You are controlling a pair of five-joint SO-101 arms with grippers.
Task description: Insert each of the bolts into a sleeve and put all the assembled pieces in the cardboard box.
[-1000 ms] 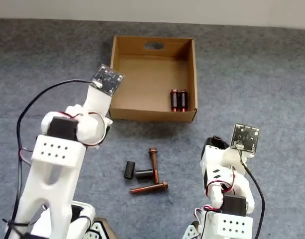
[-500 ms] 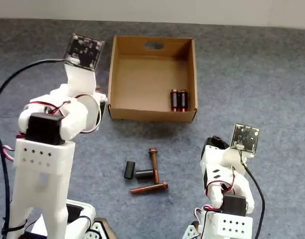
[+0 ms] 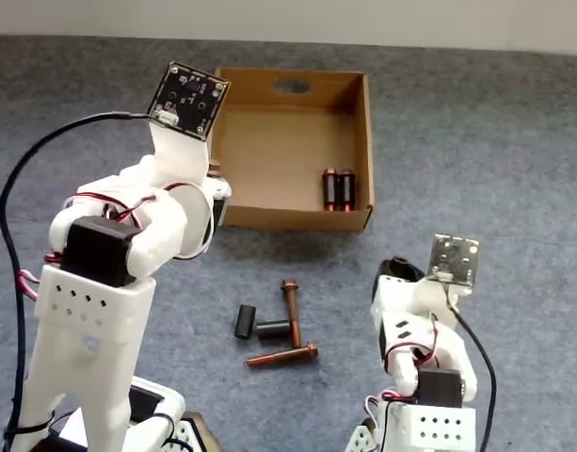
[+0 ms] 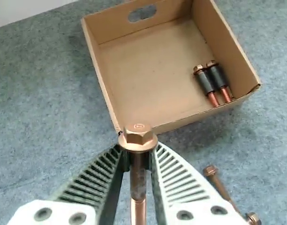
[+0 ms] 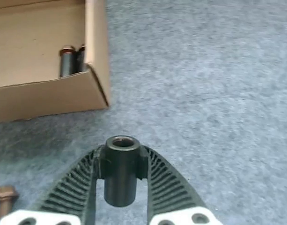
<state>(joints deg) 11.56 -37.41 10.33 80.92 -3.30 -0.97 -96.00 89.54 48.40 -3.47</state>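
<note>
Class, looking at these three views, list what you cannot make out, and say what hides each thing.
Left wrist view: tip of the held bolt, cut off by the picture's edge, inside the left pincer.
Right wrist view: near ends of the assembled pieces, behind the cardboard box wall.
Right wrist view: shaft of a loose bolt, cut off by the edge.
High view: the box's near-left corner, behind the left arm.

High view: left arm (image 3: 147, 226) is covering the near-left corner of the cardboard box (image 3: 297, 217). Left wrist view: shank of the held bolt (image 4: 138, 140) is running off the edge, and a loose bolt (image 4: 252, 218) is getting clipped too. Right wrist view: box wall is hiding most of the assembled pieces (image 5: 68, 58); edge is cutting a bolt head (image 5: 3, 194).
</note>
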